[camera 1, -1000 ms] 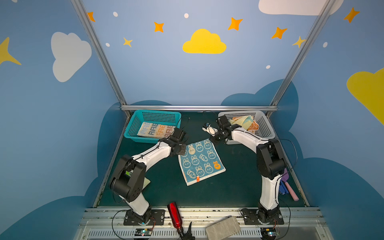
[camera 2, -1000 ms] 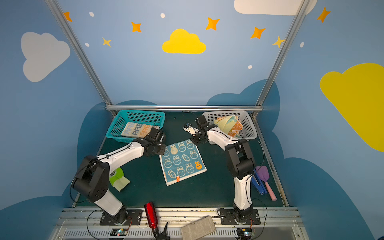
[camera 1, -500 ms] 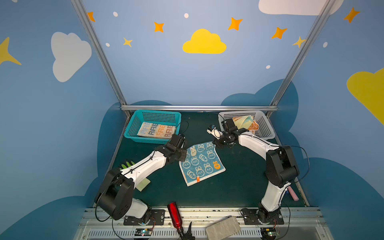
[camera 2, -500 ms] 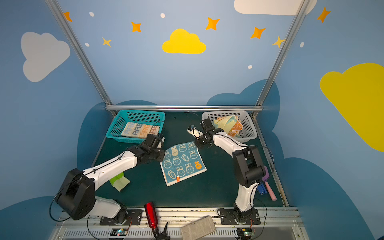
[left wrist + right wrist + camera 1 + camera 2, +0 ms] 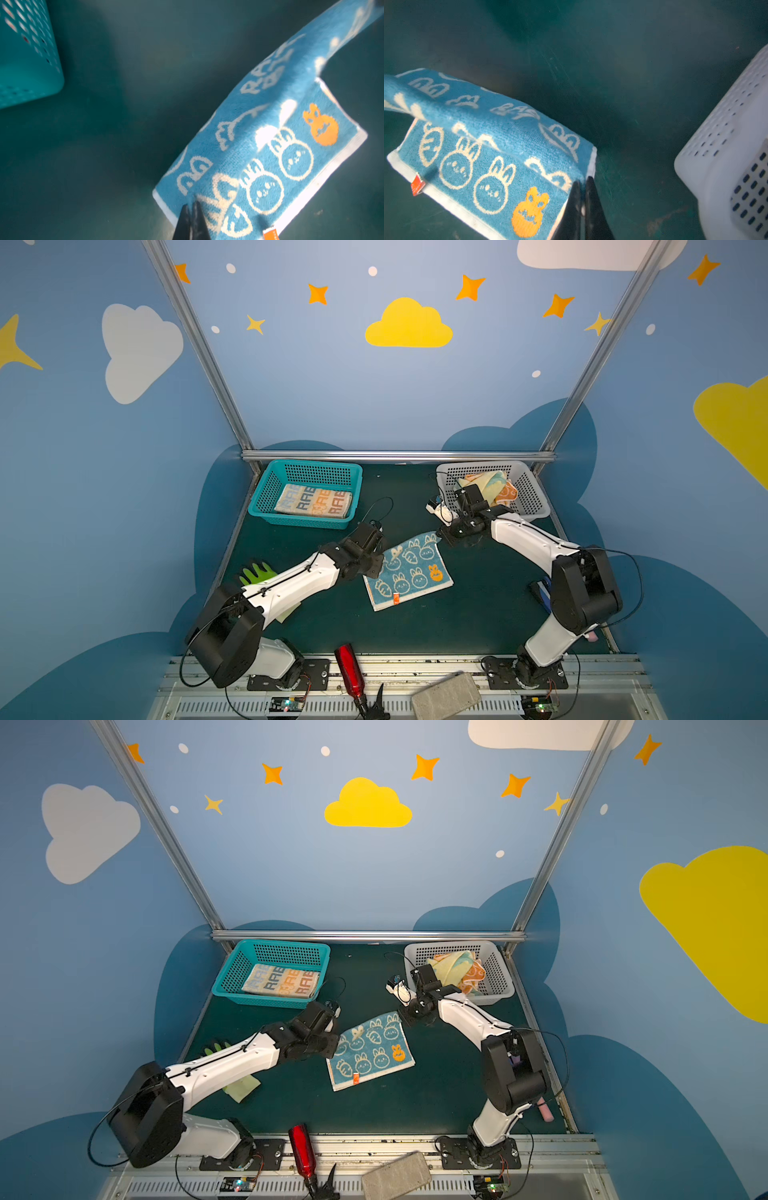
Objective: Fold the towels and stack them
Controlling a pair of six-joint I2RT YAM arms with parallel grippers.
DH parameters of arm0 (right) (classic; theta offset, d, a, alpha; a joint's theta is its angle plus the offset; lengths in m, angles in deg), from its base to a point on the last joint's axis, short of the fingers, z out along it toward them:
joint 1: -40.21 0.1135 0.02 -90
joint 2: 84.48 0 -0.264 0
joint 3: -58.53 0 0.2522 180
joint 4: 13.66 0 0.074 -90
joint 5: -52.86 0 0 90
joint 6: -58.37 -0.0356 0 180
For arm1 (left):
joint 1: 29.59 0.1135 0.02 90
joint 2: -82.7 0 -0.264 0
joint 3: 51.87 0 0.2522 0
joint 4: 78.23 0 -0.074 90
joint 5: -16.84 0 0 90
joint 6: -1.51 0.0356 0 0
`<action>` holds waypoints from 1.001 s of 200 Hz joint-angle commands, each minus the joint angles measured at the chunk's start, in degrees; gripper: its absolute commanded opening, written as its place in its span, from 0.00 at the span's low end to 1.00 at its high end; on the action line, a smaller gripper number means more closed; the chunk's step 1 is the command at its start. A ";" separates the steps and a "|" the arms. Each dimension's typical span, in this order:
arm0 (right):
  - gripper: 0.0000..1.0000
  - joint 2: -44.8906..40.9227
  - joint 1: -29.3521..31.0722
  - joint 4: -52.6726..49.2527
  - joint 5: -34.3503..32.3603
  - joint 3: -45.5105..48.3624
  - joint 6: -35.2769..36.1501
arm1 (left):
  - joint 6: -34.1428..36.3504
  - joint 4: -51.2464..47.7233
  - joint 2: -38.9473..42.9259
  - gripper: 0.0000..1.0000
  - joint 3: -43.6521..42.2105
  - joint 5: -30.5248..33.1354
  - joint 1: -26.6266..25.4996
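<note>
Nearest, leaves the white near hem of the blue terry towel with white rabbits point(image 5: 409, 570) flat on the dark green tabletop point(image 5: 478, 614). Just beyond, pinches its two raised far corners, with left jaws and right jaws each pressed together on cloth close to the edge. Risks a corner slipping out mid-fold, or uneven travel skewing the crease and dragging the hem. Farther back, shows the folded cream lettered towel point(image 5: 313, 502) in the teal mesh basket point(image 5: 264, 489), plus a crumpled pale yellow towel point(image 5: 486, 483) and an orange towel point(image 5: 509, 494) in the white mesh basket point(image 5: 534, 497).
</note>
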 commanded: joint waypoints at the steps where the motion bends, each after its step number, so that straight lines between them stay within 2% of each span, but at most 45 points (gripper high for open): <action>1: 0.00 -2.25 -0.30 -3.01 -1.01 1.84 -1.15 | -2.08 -3.45 1.95 0.04 -1.03 2.46 -1.03; 27: 0.00 -3.90 -0.34 -3.94 -1.29 3.75 -2.96 | -3.66 -4.61 4.16 0.04 -2.59 3.11 -1.27; 58: 0.00 -5.18 -0.34 -5.33 -1.59 5.69 -3.23 | -5.21 -2.98 6.18 0.04 -4.63 0.37 -2.32; 149: 0.00 -7.05 0.52 -8.92 -3.20 7.29 -5.67 | -9.12 -1.94 2.58 0.04 -5.81 0.82 -7.33; 178: 0.20 -4.14 0.37 -14.82 -1.40 1.64 -13.56 | -9.55 -2.08 0.96 0.04 -5.83 1.83 -8.58; 200: 0.25 -1.96 -0.30 -16.41 2.07 -0.79 -21.25 | -9.73 -2.04 0.00 0.04 -6.16 2.22 -8.86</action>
